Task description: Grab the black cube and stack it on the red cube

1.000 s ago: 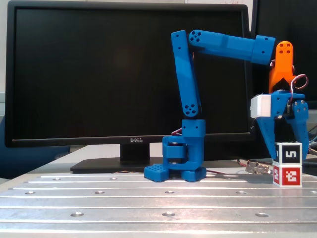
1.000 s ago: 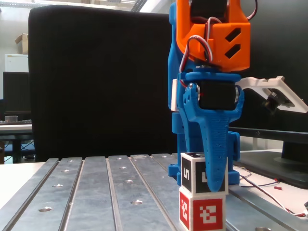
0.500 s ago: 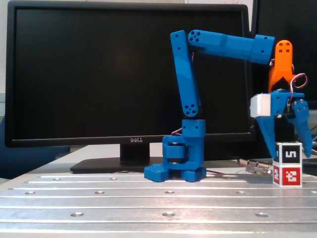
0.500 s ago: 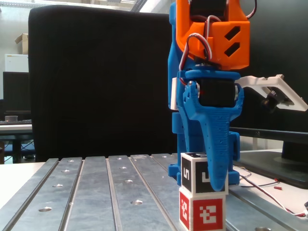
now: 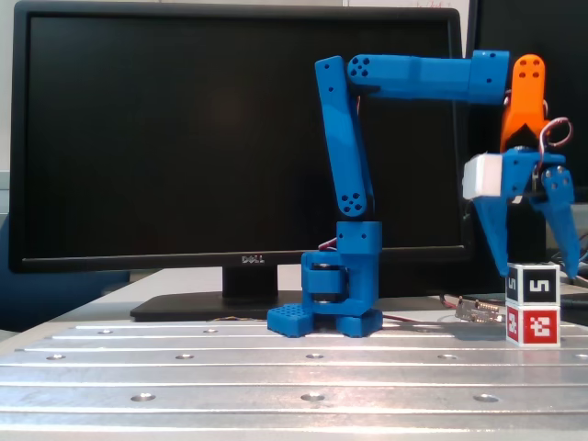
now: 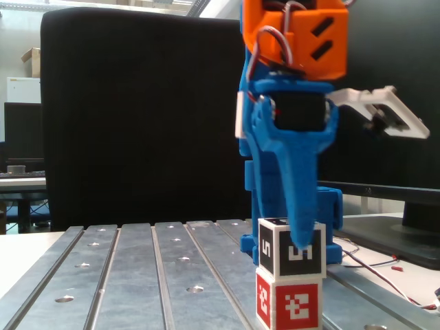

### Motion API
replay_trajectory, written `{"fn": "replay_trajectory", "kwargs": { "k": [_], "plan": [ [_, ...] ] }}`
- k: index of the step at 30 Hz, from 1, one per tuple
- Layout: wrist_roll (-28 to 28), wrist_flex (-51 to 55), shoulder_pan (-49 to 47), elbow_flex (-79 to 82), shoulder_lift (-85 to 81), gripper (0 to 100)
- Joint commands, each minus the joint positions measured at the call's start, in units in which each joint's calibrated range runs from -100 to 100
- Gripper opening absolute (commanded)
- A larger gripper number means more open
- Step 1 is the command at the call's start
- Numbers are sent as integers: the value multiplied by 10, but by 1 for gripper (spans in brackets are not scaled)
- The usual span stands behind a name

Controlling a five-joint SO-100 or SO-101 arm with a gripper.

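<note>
A black Dell monitor [image 5: 234, 138] filled the back of a fixed view, its stand at about 6 o'clock of the screen, and the blue arm base [image 5: 335, 303] stood in front of it on the counter [image 5: 184, 367]. A loose cable and small connector [image 5: 473, 310] lay just beside the cubes at their 9 o'clock. Nothing stood between the gripper and the stack.

The black cube [image 5: 534, 284] sat squarely on the red cube [image 5: 533, 325], at about 3 o'clock of the arm base; in the other fixed view the black cube [image 6: 292, 251] likewise rested on the red cube [image 6: 289, 302].

The gripper [image 5: 537, 266] had risen since half a second earlier: its fingers were spread wide, tips astride the black cube's top edge and apart from its sides, where before they reached lower along it. The forearm had lifted to nearly level.

The counter was a grooved aluminium plate with bolt holes; behind it, an office with another dark screen [image 6: 137, 124].
</note>
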Motion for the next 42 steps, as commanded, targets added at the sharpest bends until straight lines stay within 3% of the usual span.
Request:
{"fn": "replay_trajectory", "kwargs": {
  "k": [1,13,27,42],
  "plan": [
    [4,31,9,-47,-25,29],
    [7,102,72,-129,-25,30],
    [6,95,390,-125,-18,30],
    [6,-4,629,-69,-25,29]
  ]
}}
